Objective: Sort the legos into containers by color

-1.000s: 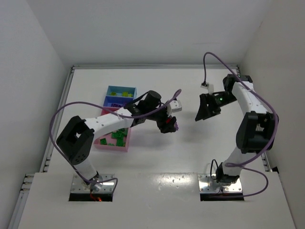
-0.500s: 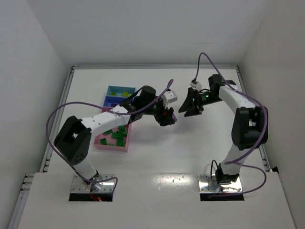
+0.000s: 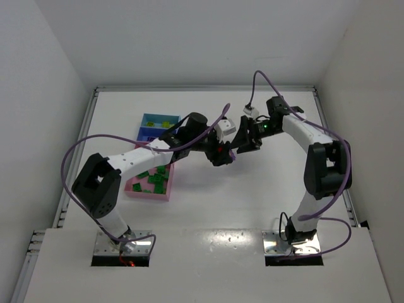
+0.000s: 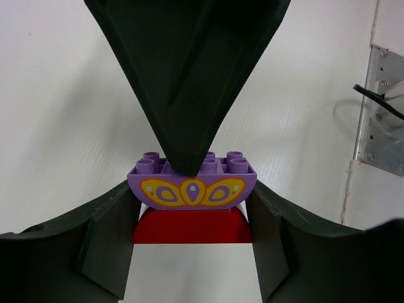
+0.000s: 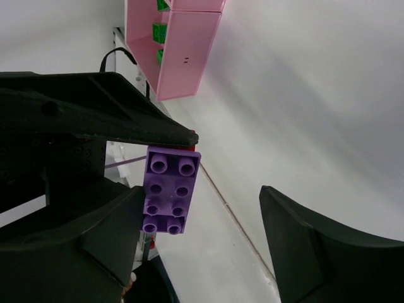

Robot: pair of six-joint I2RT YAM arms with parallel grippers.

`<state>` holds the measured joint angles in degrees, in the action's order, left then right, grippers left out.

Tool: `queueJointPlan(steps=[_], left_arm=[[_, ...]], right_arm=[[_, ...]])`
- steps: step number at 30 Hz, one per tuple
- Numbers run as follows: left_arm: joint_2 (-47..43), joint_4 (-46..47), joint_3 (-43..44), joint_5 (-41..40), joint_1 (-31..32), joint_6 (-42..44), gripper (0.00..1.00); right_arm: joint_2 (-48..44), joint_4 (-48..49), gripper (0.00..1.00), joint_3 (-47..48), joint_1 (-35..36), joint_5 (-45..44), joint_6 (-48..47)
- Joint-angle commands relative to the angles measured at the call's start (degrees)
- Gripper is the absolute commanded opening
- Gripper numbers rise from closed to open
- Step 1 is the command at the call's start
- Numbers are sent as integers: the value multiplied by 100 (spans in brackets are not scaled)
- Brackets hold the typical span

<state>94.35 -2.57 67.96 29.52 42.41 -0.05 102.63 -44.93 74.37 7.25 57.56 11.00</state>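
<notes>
A purple lego with a yellow pattern sits stuck on a red lego. My left gripper is shut on this pair by its ends and holds it above the table's middle. My right gripper meets it from the right and stands open around the purple lego. One finger lies against the brick's side; the other finger is well apart. The containers stand at the left: a pink tray with several green legos, and blue trays holding lime ones.
White walls close the table in on three sides. The purple cables loop above both arms. The pink tray shows at the top of the right wrist view. The arm bases are at the near edge.
My right gripper has swung left to the left gripper and now straddles the purple lego, its jaws a little narrower. The left gripper kept its hold and shifted slightly.
</notes>
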Motion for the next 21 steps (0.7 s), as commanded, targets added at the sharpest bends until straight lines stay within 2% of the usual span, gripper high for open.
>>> queueJointPlan(steps=[1, 3, 8, 12, 16, 18, 21], left_arm=[[5, 257, 270, 19, 91, 84, 13], [58, 257, 323, -33, 92, 85, 15], [171, 257, 375, -86, 92, 137, 15], [172, 257, 375, -87, 92, 137, 15], [172, 257, 375, -139, 92, 190, 15], [172, 257, 375, -139, 92, 190, 15], [172, 257, 375, -192, 92, 190, 15]], right_arm=[[-164, 221, 72, 157, 145, 106, 95], [-112, 221, 68, 157, 198, 106, 95], [-112, 283, 48, 105, 304, 290, 148], [-50, 283, 48, 104, 356, 537, 148], [11, 283, 42, 51, 409, 685, 148], [11, 221, 38, 51, 409, 739, 148], [11, 273, 27, -1, 409, 739, 148]])
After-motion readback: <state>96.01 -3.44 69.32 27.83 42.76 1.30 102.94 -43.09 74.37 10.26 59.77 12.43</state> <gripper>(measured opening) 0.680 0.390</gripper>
